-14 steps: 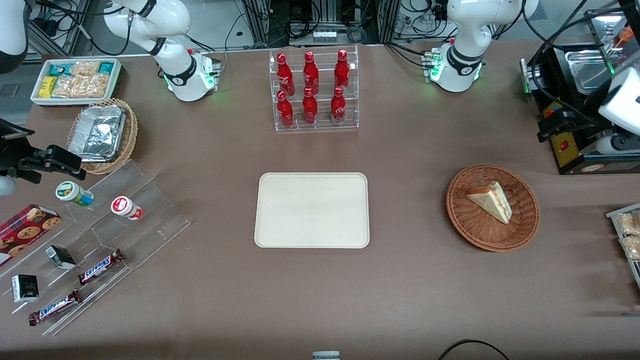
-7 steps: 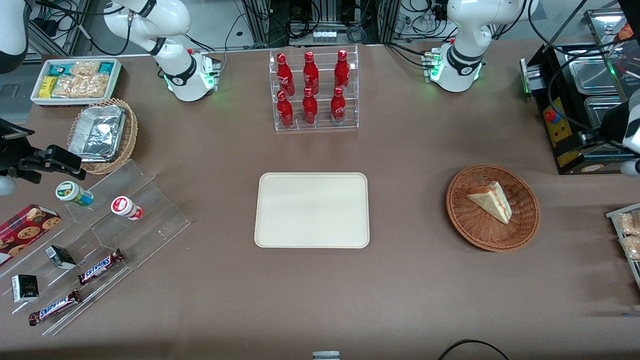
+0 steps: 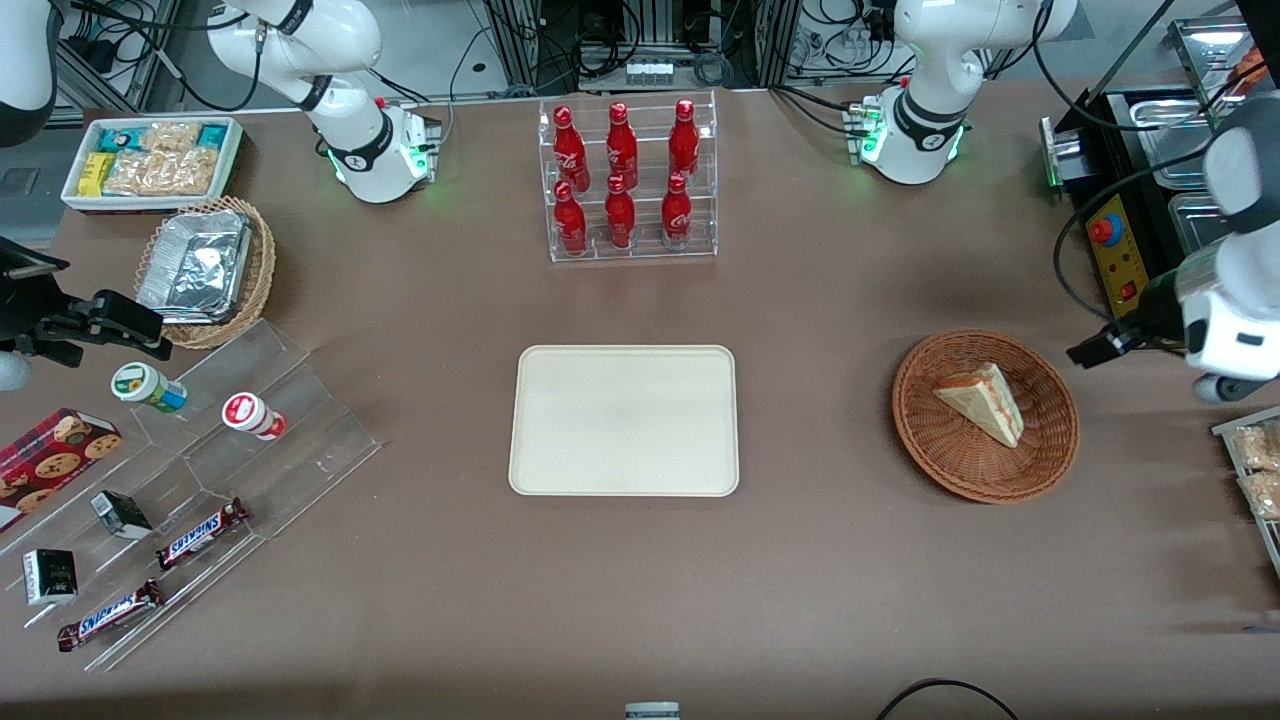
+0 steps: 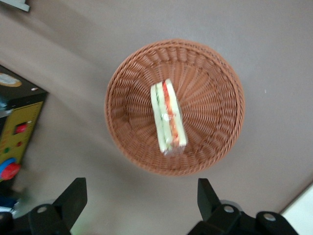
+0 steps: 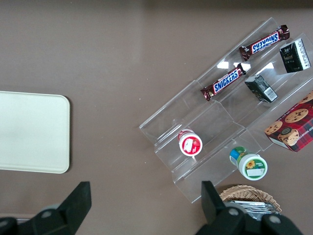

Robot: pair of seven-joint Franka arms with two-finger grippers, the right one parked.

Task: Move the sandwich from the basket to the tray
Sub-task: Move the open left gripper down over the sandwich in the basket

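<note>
Cream-bread sandwich (image 3: 982, 401) lies unmoved in the wicker basket (image 3: 1050, 455), right of centre in the front view, well apart from the tray (image 3: 624, 420) at mid-frame. At the right edge, the hand (image 4: 142, 198), fingers spread and empty, has swung nearer, now hanging above the counter (image 3: 820, 300) just beside the basket.

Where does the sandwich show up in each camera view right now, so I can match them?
Front view: the sandwich lies in the basket, toward the working arm's end of the table from the tray.
Left wrist view: the sandwich lies in the basket, filling edge up, below the open gripper.
Right wrist view: not in it; the tray and the snack rack show.
Shared landmark: the basket, in the front and left wrist views.
</note>
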